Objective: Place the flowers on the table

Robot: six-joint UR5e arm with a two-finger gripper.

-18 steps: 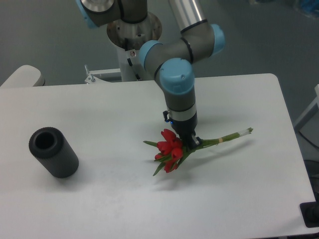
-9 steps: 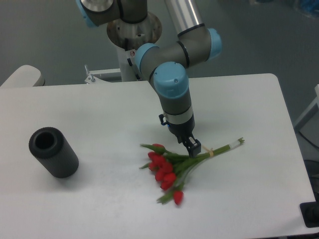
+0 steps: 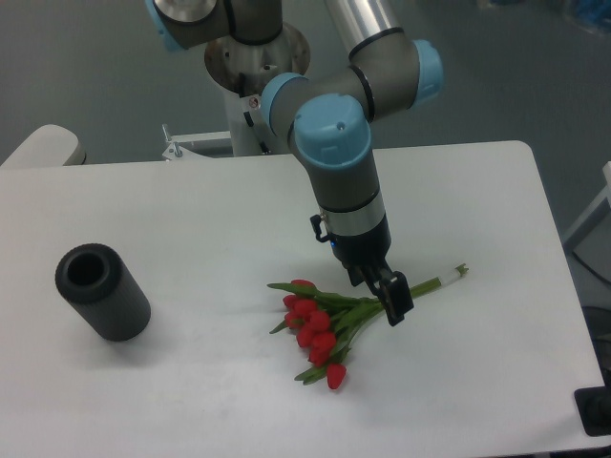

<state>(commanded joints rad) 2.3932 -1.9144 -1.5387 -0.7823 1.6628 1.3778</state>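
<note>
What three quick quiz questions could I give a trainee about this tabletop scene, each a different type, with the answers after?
1. True or false: the flowers lie on the table with their red heads toward the camera and their stems pointing to the right edge.
2. Multiple choice: the dark grey cylinder is (a) under the gripper, (b) on the left of the table, apart from the bouquet, (c) lying on the stems.
3. Short answer: over which part of the bouquet is the gripper?

Key: 1 true; 2 b; 3 the stems, near where they are tied, though the fingers are open above them, not clamped on them.
</note>
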